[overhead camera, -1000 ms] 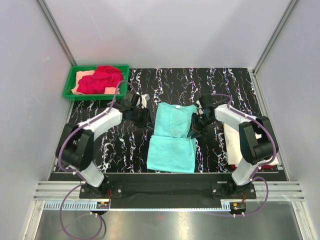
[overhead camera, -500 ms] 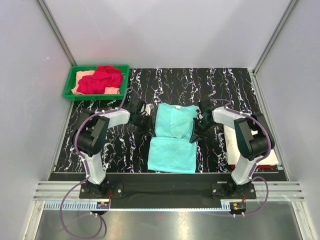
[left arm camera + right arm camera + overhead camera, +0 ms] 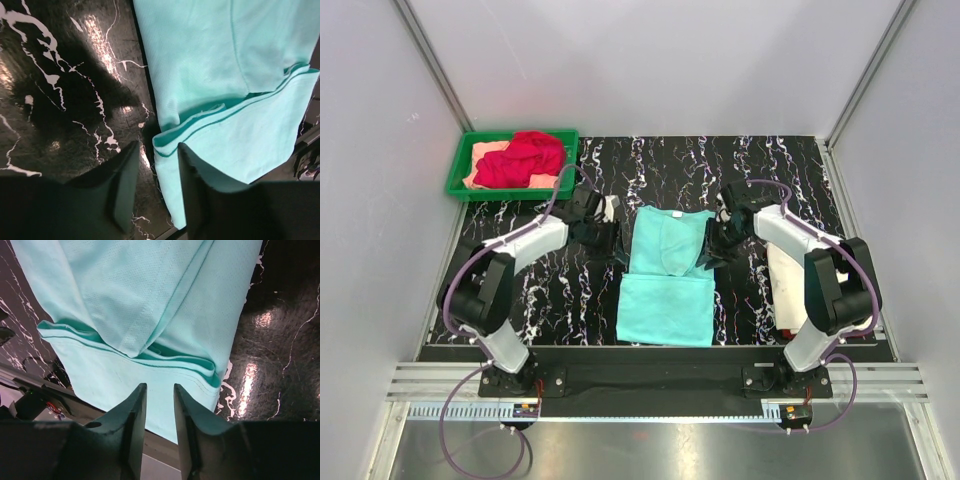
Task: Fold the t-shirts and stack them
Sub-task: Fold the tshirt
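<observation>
A mint-teal t-shirt lies in the middle of the table, its lower part folded up over the upper part. My left gripper is open at the shirt's left edge. In the left wrist view the fold's hem lies just ahead of the fingers. My right gripper is open at the shirt's right edge. In the right wrist view it hovers over the folded-up part, just short of its hem. Neither holds cloth. A red t-shirt and a peach one lie in the tray. A cream-white one lies at the right.
The green plastic tray stands at the back left corner. The black marbled table is walled by grey panels on three sides. The folded cream shirt lies close beside the right arm's forearm.
Both grippers dipped toward the near side along the shirt's edges, then came back a little. The left arm's elbow swung in and out again. The mint shirt lies about as before.
</observation>
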